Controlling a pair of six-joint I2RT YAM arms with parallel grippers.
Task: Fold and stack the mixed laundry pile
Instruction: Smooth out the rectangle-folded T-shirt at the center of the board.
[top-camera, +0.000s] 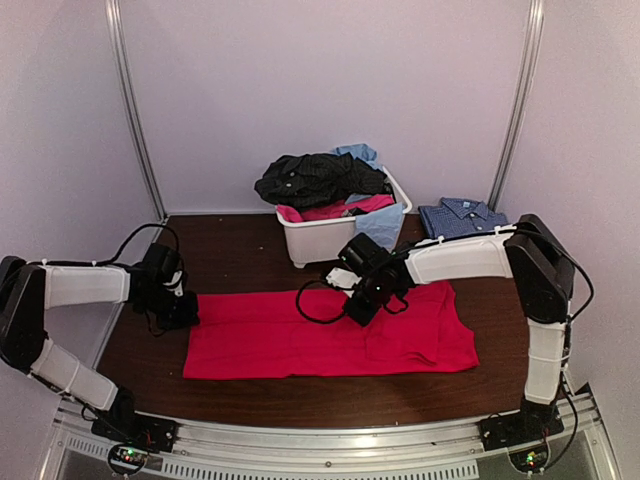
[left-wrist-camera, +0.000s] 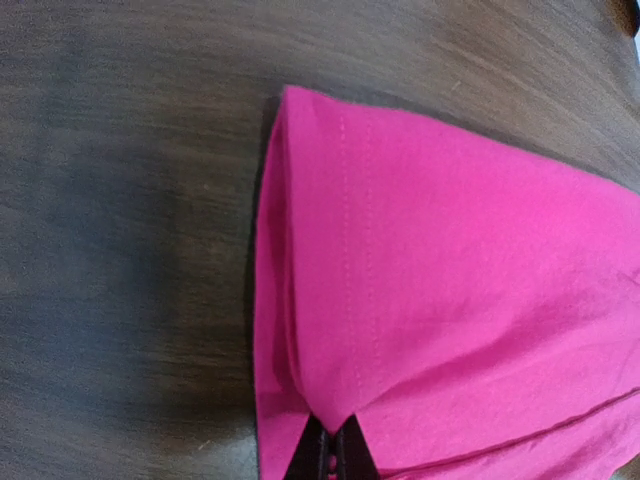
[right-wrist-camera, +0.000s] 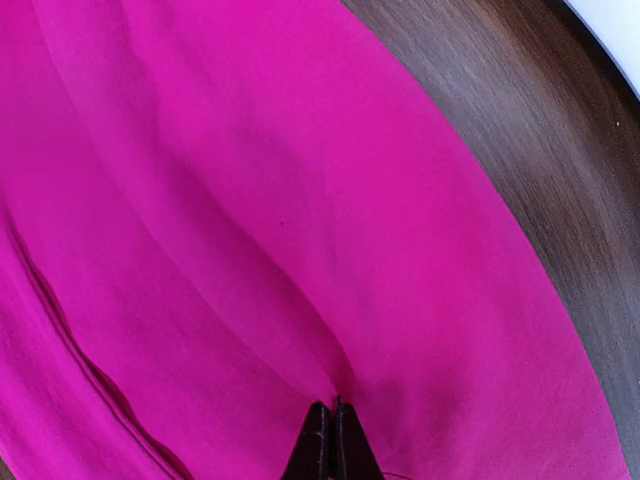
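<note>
A bright pink-red garment (top-camera: 330, 335) lies spread flat across the table's middle. My left gripper (top-camera: 183, 312) sits at its left end, shut on a pinch of the folded pink edge (left-wrist-camera: 300, 300); the black fingertips (left-wrist-camera: 318, 455) meet with cloth between them. My right gripper (top-camera: 362, 308) is in from the garment's far edge near the middle, shut on a raised fold of pink cloth (right-wrist-camera: 300, 250). The rest of the mixed laundry pile, a black pinstriped garment (top-camera: 315, 178) with pink and light blue cloth (top-camera: 383, 225), fills the tub.
The white plastic tub (top-camera: 325, 240) stands at the back centre of the dark wooden table (top-camera: 240, 255). A folded blue checked shirt (top-camera: 462, 217) lies to its right. A black cable loops over the pink garment near my right wrist.
</note>
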